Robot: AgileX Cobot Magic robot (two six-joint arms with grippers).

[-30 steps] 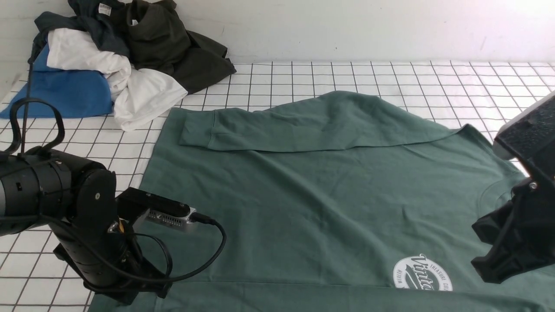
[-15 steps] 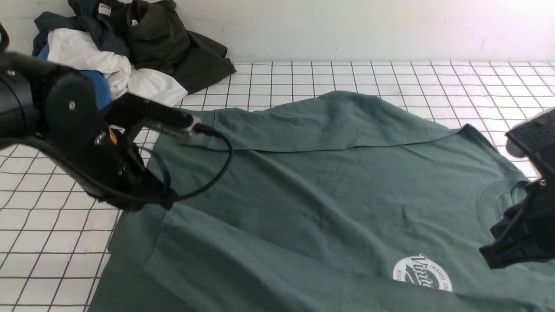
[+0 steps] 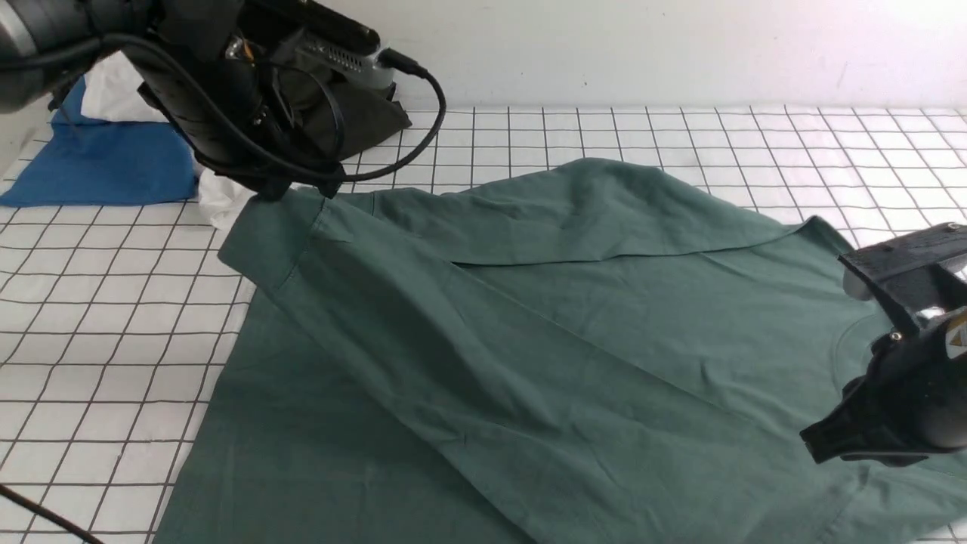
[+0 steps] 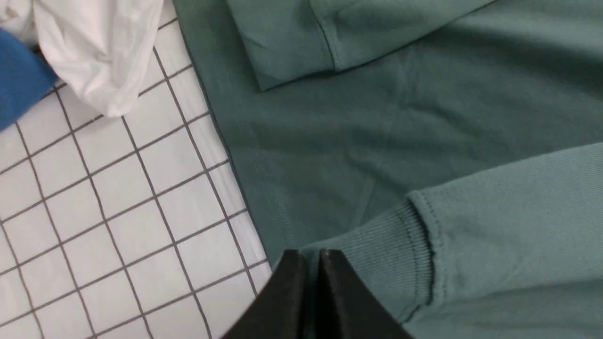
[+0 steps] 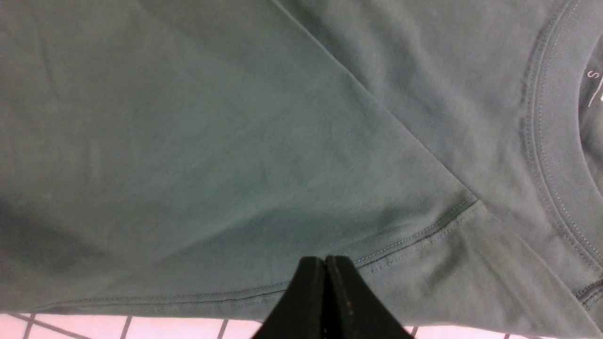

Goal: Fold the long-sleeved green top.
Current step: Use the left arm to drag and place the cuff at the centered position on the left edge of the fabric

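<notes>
Green top (image 3: pixel 574 332) held at one point over the gridded table (image 3: pixel 113 302).
The left gripper (image 4: pixel 305 263) had its jaws pressed together on the ribbed cuff (image 4: pixel 395 245) of one sleeve and held it raised, so that the sleeve ran in a long diagonal fold from the gripper across the body of the top. Just beyond this gripper lay the other sleeve (image 3: pixel 529 219), folded flat over the body, and beside it a white garment (image 4: pixel 94 47), a blue one (image 3: pixel 98 162) and a dark one (image 3: pixel 363 113). The right gripper (image 5: pixel 325 268) was closed and empty over the fabric at a stitched seam near the top's edge, with the ribbed collar (image 5: pixel 551 141) close by. Inside the collar, the only legible mark was a pale "S" (image 5: pixel 592 75).
</notes>
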